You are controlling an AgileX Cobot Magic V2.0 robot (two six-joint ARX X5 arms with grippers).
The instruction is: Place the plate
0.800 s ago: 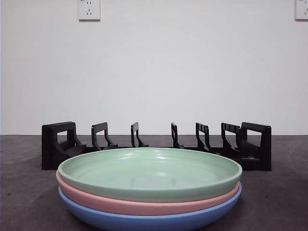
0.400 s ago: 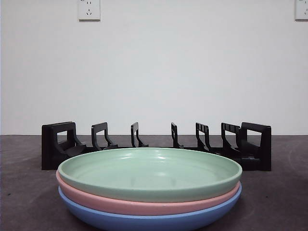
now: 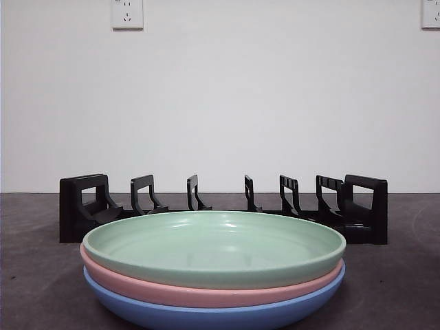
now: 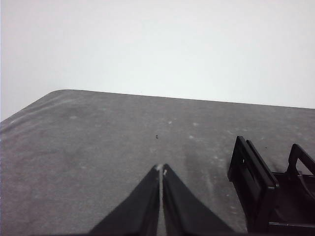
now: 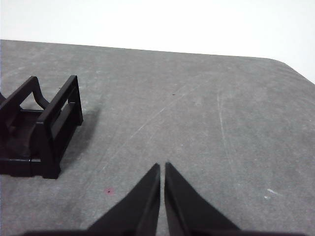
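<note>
Three plates are stacked near the camera in the front view: a green plate on top, a pink plate under it, a blue plate at the bottom. Behind them stands a black slotted plate rack, with nothing in it. My left gripper is shut and empty over bare table, beside one end of the rack. My right gripper is shut and empty beside the rack's other end. Neither gripper shows in the front view.
The grey table runs back to a white wall with sockets at the top. The table's rounded corners show in both wrist views.
</note>
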